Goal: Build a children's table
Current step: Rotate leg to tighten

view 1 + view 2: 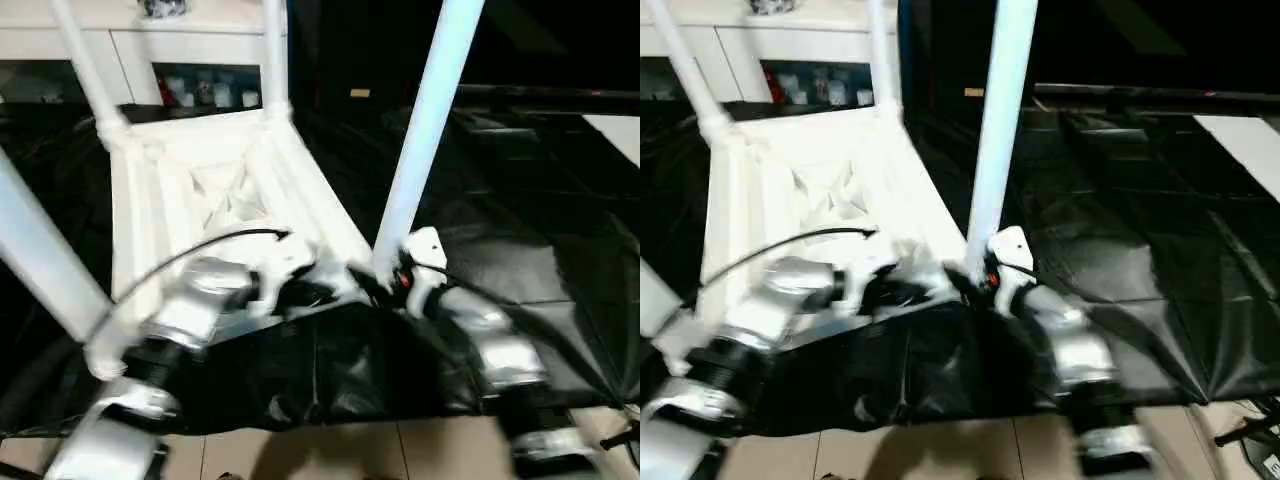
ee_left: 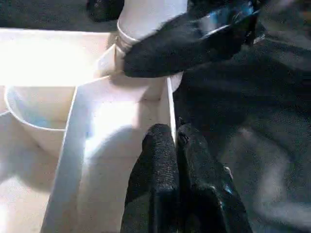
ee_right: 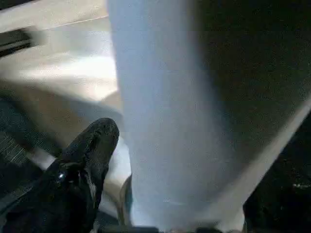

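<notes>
No text, label, brand, number or sign can be read anywhere in these views. The children's table (image 1: 215, 190), its legs and the black sheet (image 1: 520, 230) under it carry no legible marking. The small items behind the cabinet's glass door (image 1: 205, 90) are too blurred to tell whether they bear any print.

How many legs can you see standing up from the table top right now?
4: two at the far corners, far-left leg and far-right leg; near-left leg at the picture's left edge; near-right leg, its base beside the right gripper. None looks hidden.
</notes>
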You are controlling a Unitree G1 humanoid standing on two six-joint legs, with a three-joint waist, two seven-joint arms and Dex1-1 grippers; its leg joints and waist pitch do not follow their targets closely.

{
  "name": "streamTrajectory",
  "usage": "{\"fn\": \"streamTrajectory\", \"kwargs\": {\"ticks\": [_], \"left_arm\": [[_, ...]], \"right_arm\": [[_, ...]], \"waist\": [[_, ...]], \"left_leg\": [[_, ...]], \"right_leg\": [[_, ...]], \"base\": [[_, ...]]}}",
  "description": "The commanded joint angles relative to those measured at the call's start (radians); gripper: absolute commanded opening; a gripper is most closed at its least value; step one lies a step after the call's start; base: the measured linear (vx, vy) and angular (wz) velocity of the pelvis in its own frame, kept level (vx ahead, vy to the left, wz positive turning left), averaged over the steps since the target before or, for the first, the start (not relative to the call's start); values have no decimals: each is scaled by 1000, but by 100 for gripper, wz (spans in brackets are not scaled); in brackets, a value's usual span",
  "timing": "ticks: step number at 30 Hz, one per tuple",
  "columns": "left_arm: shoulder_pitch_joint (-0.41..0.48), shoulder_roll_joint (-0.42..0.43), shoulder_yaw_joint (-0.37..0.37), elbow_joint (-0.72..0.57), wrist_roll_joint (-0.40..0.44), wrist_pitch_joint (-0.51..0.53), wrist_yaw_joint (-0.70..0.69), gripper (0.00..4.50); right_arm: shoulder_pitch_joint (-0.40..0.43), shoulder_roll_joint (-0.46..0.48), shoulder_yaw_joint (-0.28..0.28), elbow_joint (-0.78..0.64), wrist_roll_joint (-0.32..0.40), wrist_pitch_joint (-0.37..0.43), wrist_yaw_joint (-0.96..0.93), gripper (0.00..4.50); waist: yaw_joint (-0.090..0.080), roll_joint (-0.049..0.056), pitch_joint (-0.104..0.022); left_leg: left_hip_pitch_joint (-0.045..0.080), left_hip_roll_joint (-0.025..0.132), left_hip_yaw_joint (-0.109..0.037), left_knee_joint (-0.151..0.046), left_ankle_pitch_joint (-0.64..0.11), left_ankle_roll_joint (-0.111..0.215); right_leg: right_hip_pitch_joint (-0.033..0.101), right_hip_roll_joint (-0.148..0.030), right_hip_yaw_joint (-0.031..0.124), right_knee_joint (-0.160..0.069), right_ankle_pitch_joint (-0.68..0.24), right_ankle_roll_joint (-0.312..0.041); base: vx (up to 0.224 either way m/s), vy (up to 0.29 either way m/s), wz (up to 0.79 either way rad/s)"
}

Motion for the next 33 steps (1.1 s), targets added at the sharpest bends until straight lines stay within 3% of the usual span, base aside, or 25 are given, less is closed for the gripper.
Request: {"fn": "streamTrajectory", "kwargs": {"ticks": [1, 4, 10, 15, 21, 27, 30, 33], "left_arm": [[2, -2, -43, -1, -21, -11, -103, 0], [-13, 28, -61, 22, -15, -50, -172, 0], [-32, 62, -86, 59, -16, -86, -263, 0], [-38, 67, -89, 68, -9, -94, -284, 0], [-47, 70, -88, 90, -8, -108, -297, 0], [-33, 69, -70, 87, -14, -89, -273, 0], [-18, 55, -39, 71, -21, -49, -201, 0], [9, 34, -15, 41, -14, -7, -99, 0]], "right_arm": [[-5, -21, 43, -25, 18, 5, 126, 373], [-5, -74, 90, -47, 33, 27, 282, 373], [-12, -135, 171, -56, 42, 26, 487, 373], [-20, -136, 182, -55, 44, 36, 523, 335], [-26, -131, 186, -57, 53, 53, 543, 294], [-10, -108, 143, -70, 62, 85, 462, 265], [3, -73, 92, -57, 45, 78, 312, 262], [18, -21, 34, -29, 3, 55, 91, 261]], "waist": [[3, 3, -60], [14, 5, -56], [39, 4, -50], [46, 2, -49], [48, 1, -53], [47, 6, -51], [45, 3, -48], [33, 2, -45]], "left_leg": [[13, 15, -1, -49, -165, 87], [16, 18, -1, -51, -175, 95], [22, 27, 1, -57, -271, 42], [22, 25, -1, -60, -291, 17], [19, 23, -1, -57, -257, 22], [19, 23, -2, -58, -271, 19], [21, 23, -3, -61, -307, 5], [21, 20, -13, -68, -366, -29]], "right_leg": [[46, -29, 19, -38, 8, -266], [48, -28, 15, -39, -24, -276], [40, -35, 16, -46, -173, -256], [38, -38, 18, -50, -228, -234], [39, -37, 18, -45, -192, -236], [39, -36, 17, -46, -198, -241], [34, -39, 18, -53, -266, -224], [29, -44, 18, -66, -407, -176]], "base": [[0, 0, 0], [0, 0, 0], [0, 0, 0], [0, 0, 0], [0, 0, 0], [0, 0, 0], [0, 0, 0], [0, 0, 0]]}}
